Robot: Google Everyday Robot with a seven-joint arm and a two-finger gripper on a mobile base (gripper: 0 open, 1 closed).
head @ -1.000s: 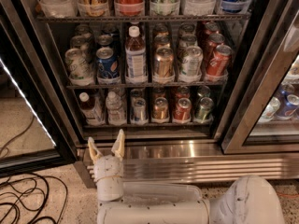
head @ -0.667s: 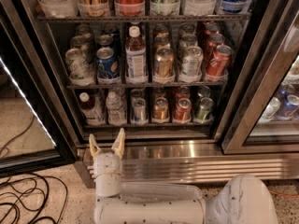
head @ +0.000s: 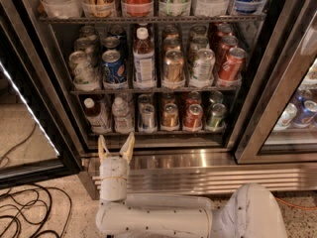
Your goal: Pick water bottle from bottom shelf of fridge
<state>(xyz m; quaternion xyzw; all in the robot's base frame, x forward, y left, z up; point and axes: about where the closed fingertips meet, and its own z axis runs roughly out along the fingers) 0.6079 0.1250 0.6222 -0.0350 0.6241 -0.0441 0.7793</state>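
**Camera view (the only one supplied).**

The gripper [head: 115, 150] stands low in front of the fridge [head: 198, 175], with its wrist about level before the brushed steel base. Its two fingers [head: 128, 145] are splayed in a V with nothing between them, so it is released and empty. The fingertips reach about to the lower edge of the opening, just under the front rail of the bottom shelf [head: 163, 131]. They touch no stock.

The water bottle [head: 122, 115] stands upright on that shelf, in the second lane from the left, at the front of its lane with the white cap uppermost. Just beside it on one side is a white-capped bottle of dark reddish drink [head: 94, 115], and on the other a silver can [head: 148, 118]. Whether either neighbour touches it cannot be told.

**Governing relation.** The bottle lies straight beyond and above the gripper, almost on the line between the fingers and a shade toward the can's side. Its long axis is vertical. The fingers spread sideways, so their span runs across the bottle's body, as a side grasp would need.

**Judgement.** This is the approach stage, and no grasp has been made yet.
- The next move calls for a rise over the front rail and an advance into the lane, with very little sideways correction.
- The gaps on either side of the bottle look narrow. A finger entering on the dark bottle's side could nudge that bottle, or tip the water bottle back into its lane.
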